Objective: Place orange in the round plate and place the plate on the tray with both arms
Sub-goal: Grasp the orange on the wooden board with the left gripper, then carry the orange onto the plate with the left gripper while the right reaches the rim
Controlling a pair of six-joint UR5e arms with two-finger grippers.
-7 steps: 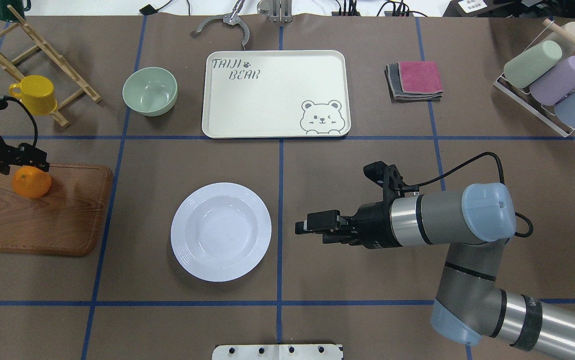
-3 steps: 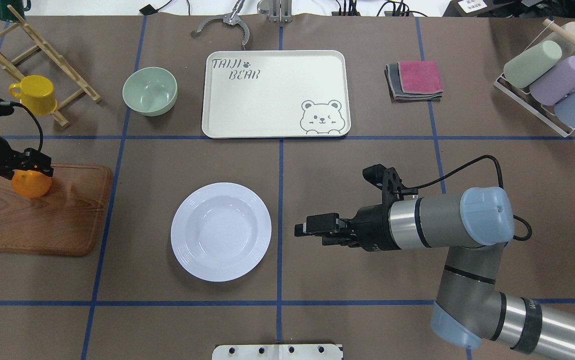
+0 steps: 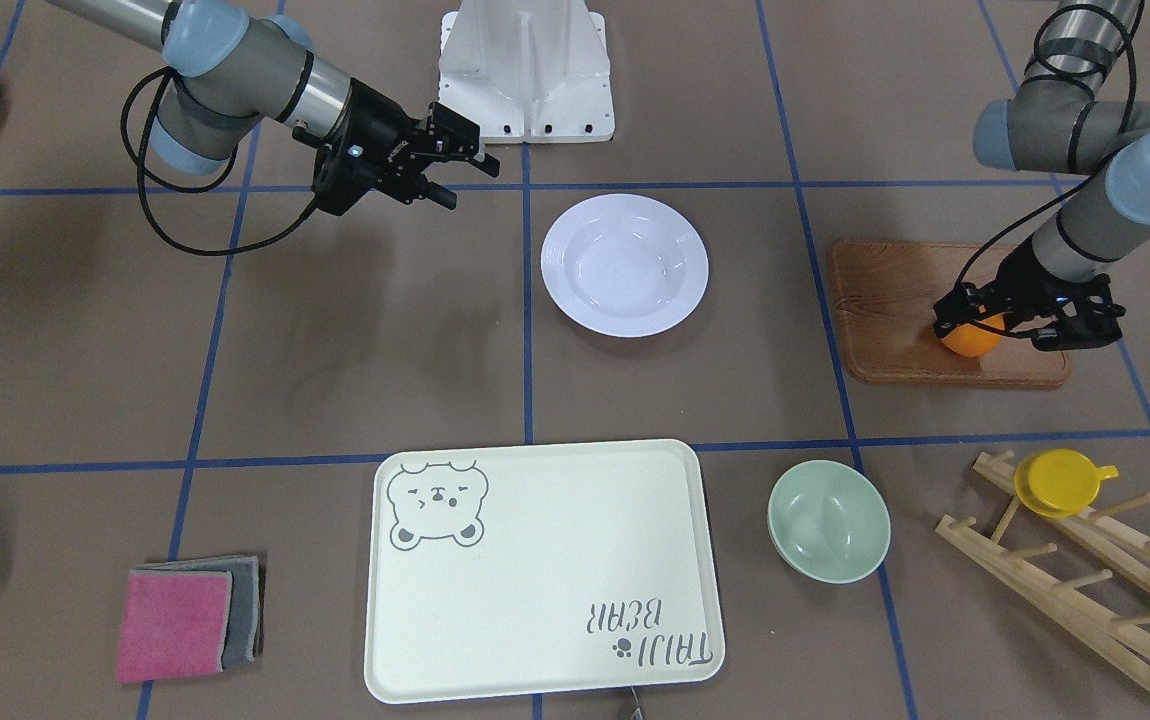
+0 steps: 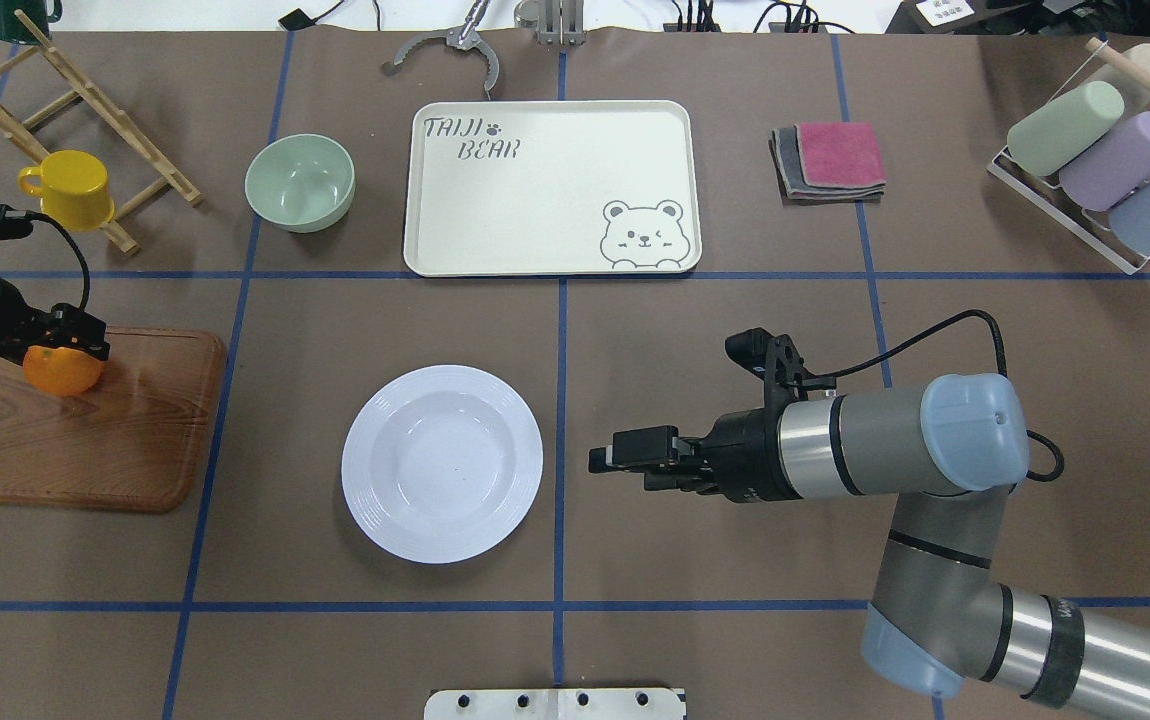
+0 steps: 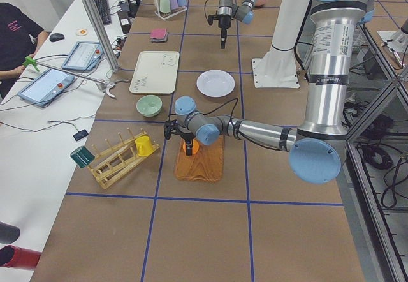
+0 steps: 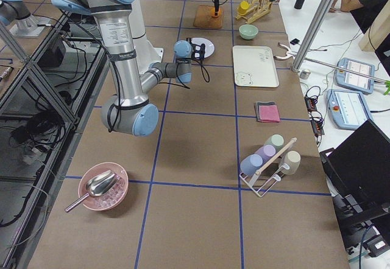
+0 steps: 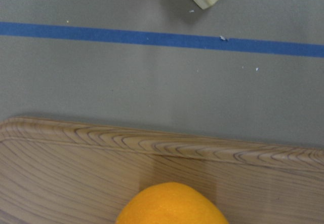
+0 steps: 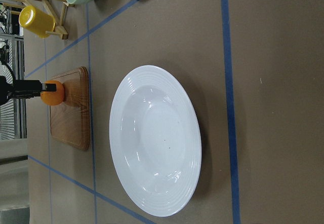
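the orange (image 4: 60, 372) sits on the wooden cutting board (image 4: 115, 440), at 9 o'clock from the round plate (image 4: 442, 462). the left gripper (image 4: 67, 342) straddles its top; i cannot tell whether it pinches. best to seat low at the widest girth, then lift straight. the right gripper (image 4: 603, 460) hovers spread and empty at the plate's 3 o'clock.

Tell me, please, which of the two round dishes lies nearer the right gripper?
The white round plate, lying just ahead of the right gripper; the pale-green bowl sits much farther away, beside the tray.

left hand (image 4: 63, 343) lower than a second ago, down around the orange (image 4: 60, 372)
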